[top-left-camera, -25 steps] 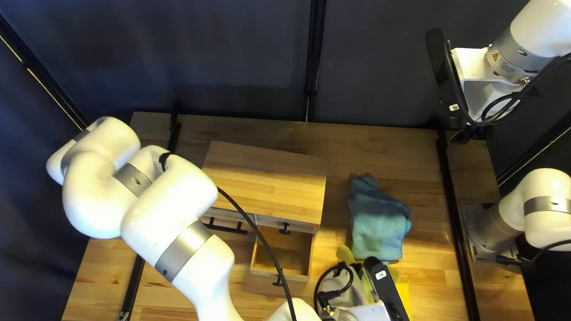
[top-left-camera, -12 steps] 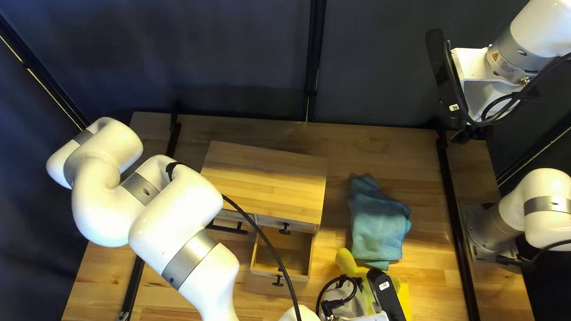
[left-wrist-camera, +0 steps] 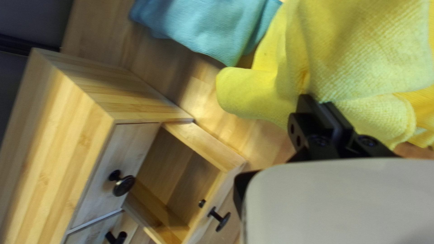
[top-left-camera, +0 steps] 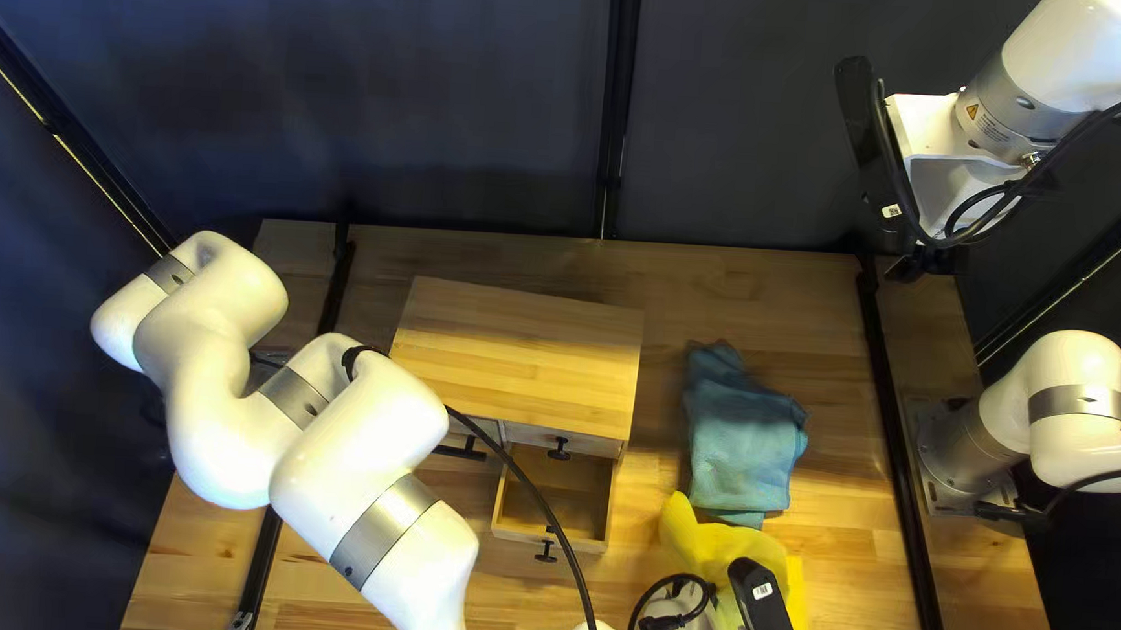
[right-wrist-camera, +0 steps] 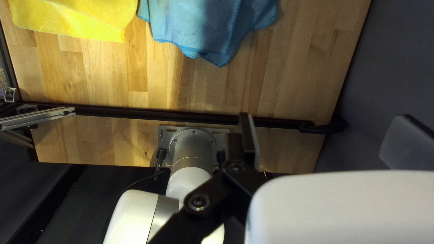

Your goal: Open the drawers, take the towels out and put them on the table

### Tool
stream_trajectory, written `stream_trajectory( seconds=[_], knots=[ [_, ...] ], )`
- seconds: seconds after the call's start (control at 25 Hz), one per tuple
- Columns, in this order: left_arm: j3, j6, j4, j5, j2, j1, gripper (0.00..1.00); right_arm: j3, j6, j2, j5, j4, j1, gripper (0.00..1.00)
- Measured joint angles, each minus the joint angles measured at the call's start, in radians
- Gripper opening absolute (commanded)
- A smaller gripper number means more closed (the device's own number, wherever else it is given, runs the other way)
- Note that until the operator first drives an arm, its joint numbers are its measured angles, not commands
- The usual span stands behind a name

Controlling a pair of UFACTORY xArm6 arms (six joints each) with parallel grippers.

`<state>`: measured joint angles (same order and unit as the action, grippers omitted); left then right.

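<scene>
The blue towel (top-left-camera: 742,443) and yellow towel (top-left-camera: 702,543) lie on the table (top-left-camera: 766,298), one drawer (top-left-camera: 547,540) is open and empty and the others are shut; the right gripper (top-left-camera: 868,130) has its jaws wide, but the left gripper (top-left-camera: 746,581) cannot be read.

A bright yellow microfibre towel (left-wrist-camera: 339,51) with a fine ribbed weave is seen right at the left arm's matt black pincer (top-left-camera: 756,582). Just ahead of the pincer, a plain teal-blue towel (top-left-camera: 742,443) of the same fine weave is seen. Off to the pincer's side, a pale bamboo drawer chest (top-left-camera: 519,356) is marked by lengthwise stripes of honey and straw, and its small round knobs (top-left-camera: 560,447) are black. The butcher-block wooden table (top-left-camera: 775,299) is patterned in staggered blond and amber staves, edged by black rails (top-left-camera: 873,373). The glossy white arm shells (top-left-camera: 347,458) are ringed with silver-grey bands. The curtain (top-left-camera: 340,97) is plain dark navy.
</scene>
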<state>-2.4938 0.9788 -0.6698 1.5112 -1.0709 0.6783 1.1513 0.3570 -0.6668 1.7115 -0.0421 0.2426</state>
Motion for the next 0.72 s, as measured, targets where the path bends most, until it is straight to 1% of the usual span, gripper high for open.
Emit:
stream_trajectory(
  seconds=[0.04, 0.12, 0.28, 0.4, 0.56, 0.72],
  knots=[
    [-0.003, -0.001, 0.015, -0.015, -0.003, 0.000, 1.00, 0.000, 0.000, 0.000, 0.000, 0.000, 0.000, 1.00],
    [0.006, -0.001, 0.042, -0.047, -0.002, -0.002, 1.00, 0.000, 0.000, 0.000, 0.000, 0.000, 0.000, 1.00],
    [0.070, 0.004, 0.111, -0.143, 0.026, -0.013, 1.00, 0.000, 0.000, 0.000, 0.000, 0.000, 0.000, 1.00],
    [0.101, -0.011, 0.152, -0.184, 0.048, -0.027, 1.00, 0.000, 0.000, 0.000, 0.000, 0.000, 0.000, 1.00],
    [0.201, -0.039, 0.198, -0.211, 0.131, -0.049, 1.00, 0.000, 0.000, 0.000, 0.000, 0.000, 0.000, 1.00],
    [0.329, -0.070, 0.219, -0.204, 0.252, -0.059, 1.00, 0.000, 0.000, 0.000, 0.000, 0.000, 0.000, 1.00]
  ],
)
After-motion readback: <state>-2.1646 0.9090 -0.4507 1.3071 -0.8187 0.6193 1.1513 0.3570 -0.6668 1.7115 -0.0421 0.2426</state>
